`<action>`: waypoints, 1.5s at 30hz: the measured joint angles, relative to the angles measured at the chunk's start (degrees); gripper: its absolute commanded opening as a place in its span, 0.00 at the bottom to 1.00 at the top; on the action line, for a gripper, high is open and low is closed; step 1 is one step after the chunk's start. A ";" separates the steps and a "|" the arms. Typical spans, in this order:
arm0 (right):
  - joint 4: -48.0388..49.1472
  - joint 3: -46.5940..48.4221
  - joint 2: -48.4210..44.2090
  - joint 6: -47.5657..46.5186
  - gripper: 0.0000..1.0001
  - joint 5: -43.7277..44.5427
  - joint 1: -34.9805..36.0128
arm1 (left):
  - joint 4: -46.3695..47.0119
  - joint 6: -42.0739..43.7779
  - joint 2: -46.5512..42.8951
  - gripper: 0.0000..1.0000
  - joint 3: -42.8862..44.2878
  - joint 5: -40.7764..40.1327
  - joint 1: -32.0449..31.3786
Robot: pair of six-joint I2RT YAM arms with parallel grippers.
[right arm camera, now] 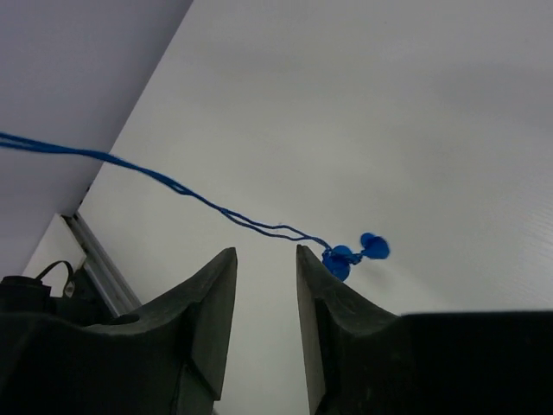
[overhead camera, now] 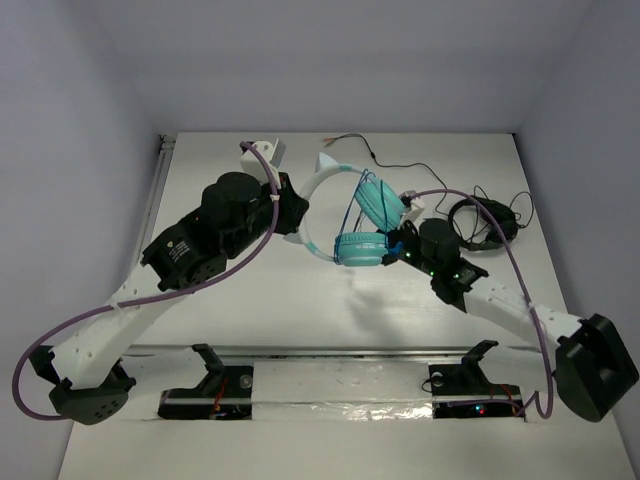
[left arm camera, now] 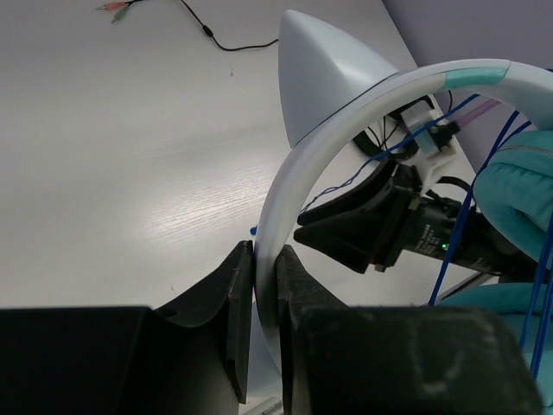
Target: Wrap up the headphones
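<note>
The teal headphones [overhead camera: 362, 222] are held up over the middle of the table, cups one above the other. Their pale headband [overhead camera: 312, 200] with pointed ears arcs to the left. My left gripper [overhead camera: 298, 215] is shut on the headband [left arm camera: 294, 199], the band pinched between its jaws [left arm camera: 264, 290]; one ear [left arm camera: 321, 82] shows above. The thin blue cable [overhead camera: 349, 208] runs across the cups [left arm camera: 518, 186]. My right gripper [overhead camera: 392, 246] is beside the lower cup. In the right wrist view it [right arm camera: 264, 256] is open and empty. The blue cable [right arm camera: 199, 201] passes beyond its tips, its plug end [right arm camera: 356, 251] by the right fingertip.
Black headphones [overhead camera: 487, 220] with a black cable lie at the right. A thin black cable with red and green plugs [overhead camera: 372, 150] lies at the back, and shows in the left wrist view [left arm camera: 207, 35]. A metal rail [overhead camera: 330, 352] runs along the near edge. White walls enclose the table.
</note>
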 measured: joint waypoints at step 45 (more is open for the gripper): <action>6.43 1.01 11.32 -0.37 0.35 -1.38 -0.04 | 0.11 0.00 0.00 0.00 0.07 -0.15 0.00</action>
